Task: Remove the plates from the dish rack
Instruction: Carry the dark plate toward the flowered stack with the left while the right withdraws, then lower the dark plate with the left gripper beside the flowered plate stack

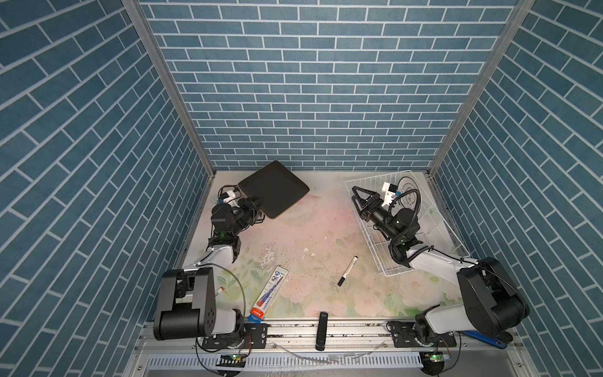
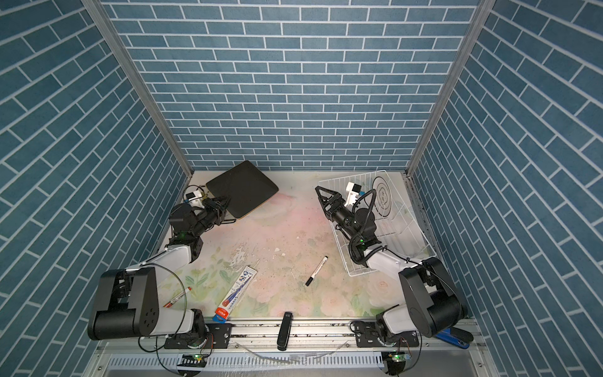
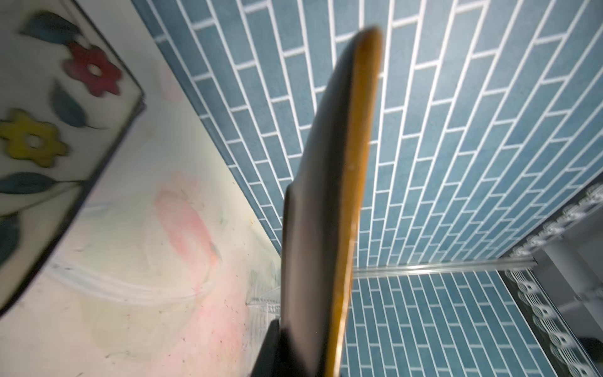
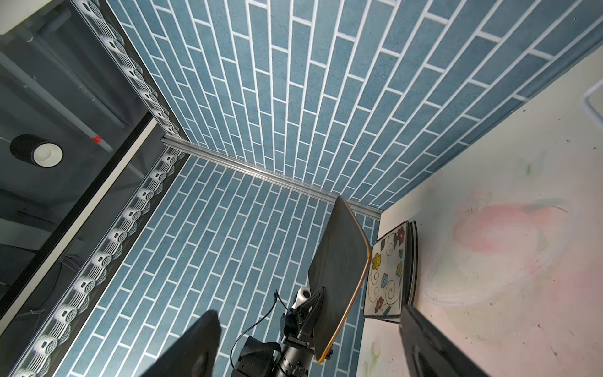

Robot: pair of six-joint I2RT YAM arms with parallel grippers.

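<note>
My left gripper is shut on the near edge of a black square plate with an orange rim, held tilted at the back left. In the left wrist view this plate stands edge-on. A cream flowered plate lies on the table under it, on top of other plates. My right gripper hangs open and empty over the left rim of the white wire dish rack. A round white ringed plate stands in the rack's far end.
A black marker lies beside the rack. A long blue-and-white package and a red pen lie near the front left. A black bar rests on the front rail. Blue brick walls close three sides.
</note>
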